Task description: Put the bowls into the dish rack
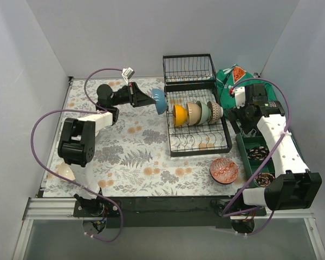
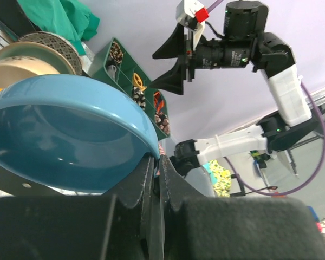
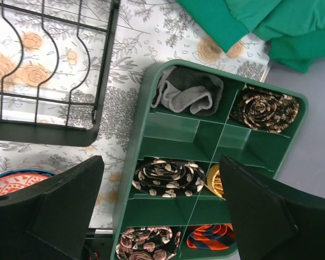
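My left gripper (image 1: 151, 98) is shut on the rim of a blue bowl (image 1: 159, 101) and holds it in the air just left of the black wire dish rack (image 1: 198, 142). In the left wrist view the fingertips (image 2: 173, 176) pinch the blue bowl's (image 2: 70, 135) edge. A yellow-orange bowl (image 1: 179, 115), a cream bowl (image 1: 193, 113), a mint green bowl (image 1: 204, 112) and a brown patterned bowl (image 1: 215, 111) stand on edge in the rack. A red patterned bowl (image 1: 224, 170) lies on the table in front of the rack. My right gripper (image 3: 162, 206) is open and empty above the green tray (image 3: 131, 162).
The green compartmented tray (image 1: 242, 154) with rolled ties sits right of the rack. A green cloth (image 1: 234, 81) lies at the back right. A pale bowl (image 1: 65, 172) sits at the table's near left edge. The rack's raised basket end (image 1: 188, 69) is at the back.
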